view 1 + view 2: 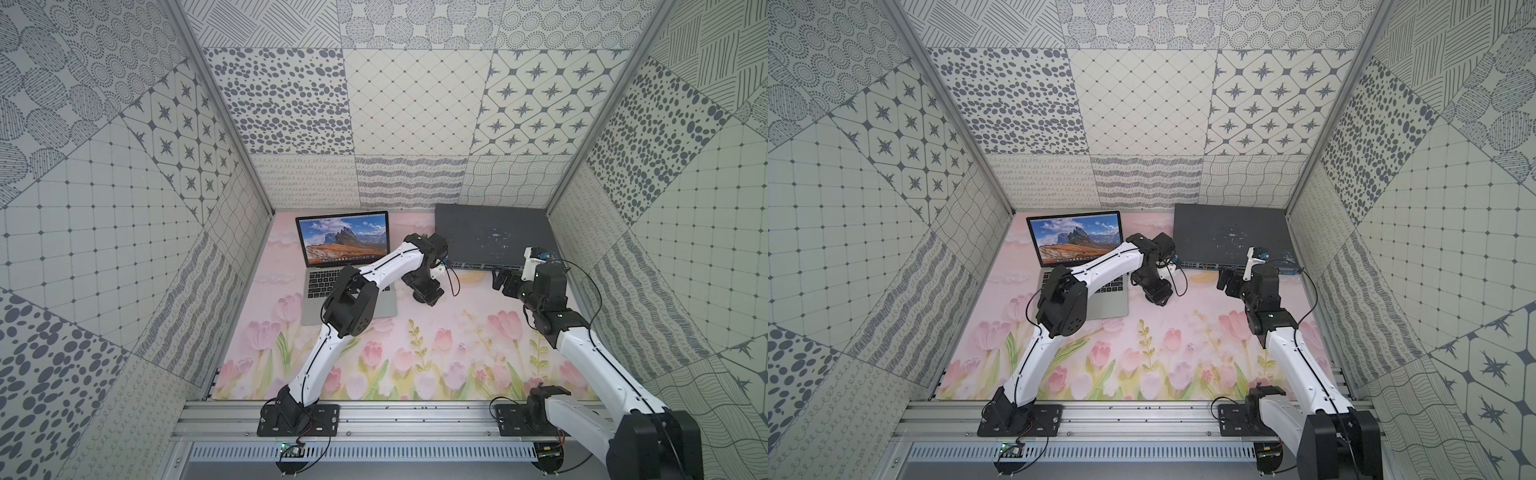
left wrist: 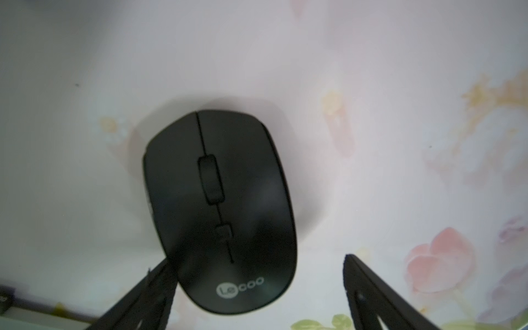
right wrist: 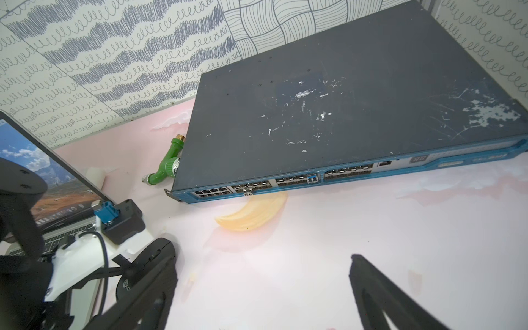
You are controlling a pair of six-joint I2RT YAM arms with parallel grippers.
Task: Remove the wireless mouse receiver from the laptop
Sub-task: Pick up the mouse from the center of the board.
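**A:** Left pincer [image 2: 257,261] hangs spread wide over the black oval mouse [image 2: 220,211], gripping nothing. Wrong target?

**B:** Likely a stopover: the mouse lies just beside the slim silver-grey laptop [image 1: 345,241] on the pink tulip-printed tabletop [image 1: 457,332].

**A:** And the tiny black wireless mouse receiver [image 2: 6,297]?

**B:** Possibly that dark stub at the laptop's edge; too blurred to swear. Right pincer [image 3: 263,261] is spread, empty, parked clear by the flat dark-grey network switch [image 3: 343,114].

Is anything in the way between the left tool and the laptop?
Yes. The black mouse lies on the mat directly beneath the open left tool, beside the right edge of the laptop. A straight descent would probably meet it. The receiver is too small to make out.
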